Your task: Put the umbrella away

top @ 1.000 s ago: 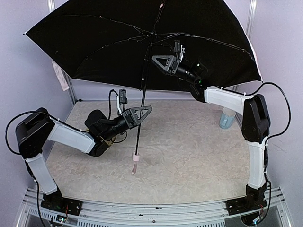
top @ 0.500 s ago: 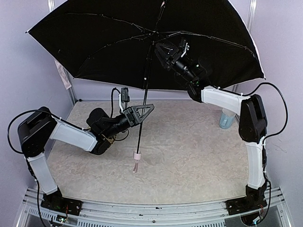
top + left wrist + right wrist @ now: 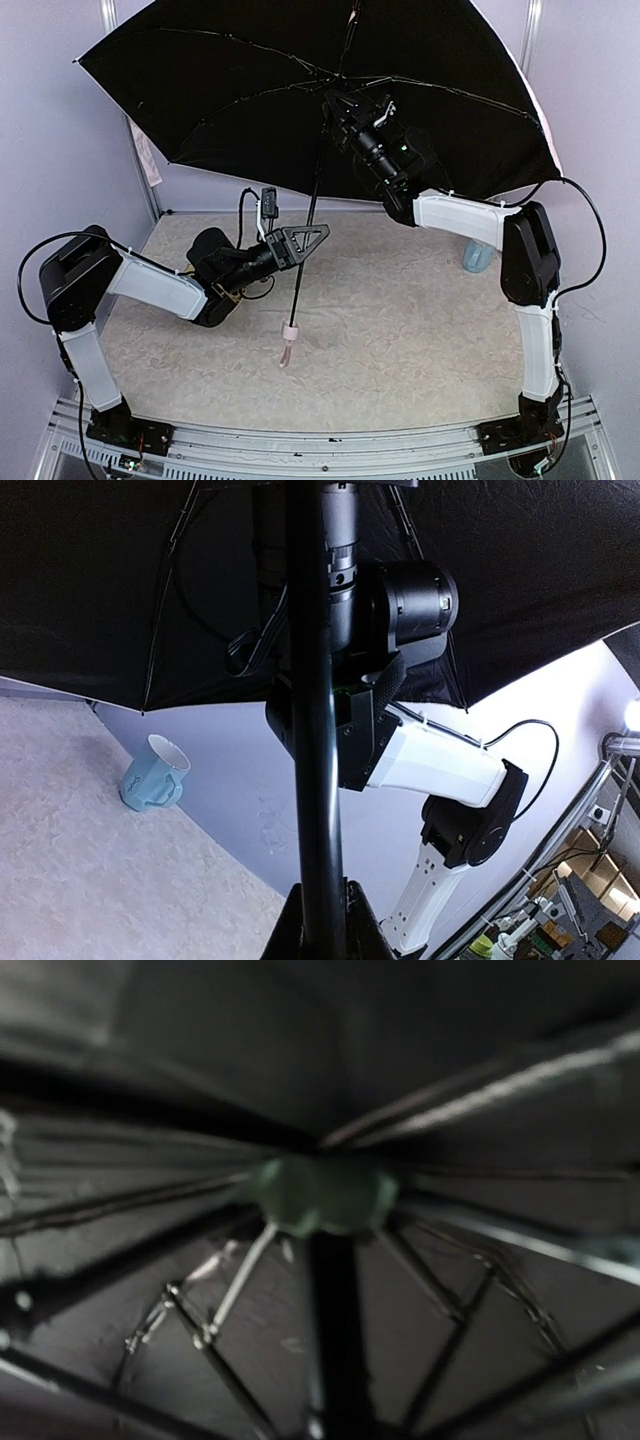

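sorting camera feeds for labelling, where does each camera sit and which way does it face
Top external: above, behind the bases, looking down on table, both arms, open umbrella.
Left wrist: looks up the shaft held in the left gripper; right arm, mug beyond.
Right wrist: close under the canopy, facing the rib hub; own fingers unclear.
Shared: top external and left wrist show the mug.

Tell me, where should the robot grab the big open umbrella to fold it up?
On the open umbrella, black underneath, probably the collar where the black ribs meet the thin black shaft, high up. Come from the robot's right, gripper straddling the near-upright shaft; the left gripper holds it lower down.
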You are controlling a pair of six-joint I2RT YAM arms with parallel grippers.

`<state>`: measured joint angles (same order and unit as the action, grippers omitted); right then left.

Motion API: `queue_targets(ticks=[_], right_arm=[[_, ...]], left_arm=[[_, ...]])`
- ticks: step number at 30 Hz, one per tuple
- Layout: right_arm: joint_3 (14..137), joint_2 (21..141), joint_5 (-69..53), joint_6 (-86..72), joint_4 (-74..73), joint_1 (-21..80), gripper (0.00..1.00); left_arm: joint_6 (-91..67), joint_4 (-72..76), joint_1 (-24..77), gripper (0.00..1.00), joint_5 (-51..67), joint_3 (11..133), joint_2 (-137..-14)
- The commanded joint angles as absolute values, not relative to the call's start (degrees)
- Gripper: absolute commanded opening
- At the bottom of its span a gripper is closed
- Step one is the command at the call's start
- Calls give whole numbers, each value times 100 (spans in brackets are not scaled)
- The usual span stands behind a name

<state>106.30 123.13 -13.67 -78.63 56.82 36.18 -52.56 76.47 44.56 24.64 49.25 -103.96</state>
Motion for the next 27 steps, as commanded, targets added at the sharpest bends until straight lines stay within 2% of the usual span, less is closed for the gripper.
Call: queue_targets(ticks=[1, 5, 10, 13, 20, 24, 27], right_arm=[[10565, 12314, -1029, -7978, 5844, 3699, 48], [10362, 12221, -920, -7939, 5929, 3709, 43], [9858, 12027, -696, -7962, 6191, 3743, 54], [9539, 11897, -431, -7937, 6401, 3748, 55], [9764, 11959, -533, -7611, 6469, 3744, 58], [9822, 12003, -537, -7642, 6490, 3744, 54], [9973, 12059, -613, -7615, 6440, 3744, 56]], left_arm=[[-4959, 7902, 4494, 0, 2542, 5145, -10328], [-4975, 7951, 4492, 0, 2527, 5114, -10319], [-4971, 8037, 4476, 0, 2462, 5073, -10288], [-4945, 8112, 4469, 0, 2424, 5033, -10281], [-4942, 8130, 4482, 0, 2459, 5011, -10279], [-4924, 8115, 4482, 0, 2460, 5012, -10278], [-4914, 8087, 4482, 0, 2480, 5031, -10275]])
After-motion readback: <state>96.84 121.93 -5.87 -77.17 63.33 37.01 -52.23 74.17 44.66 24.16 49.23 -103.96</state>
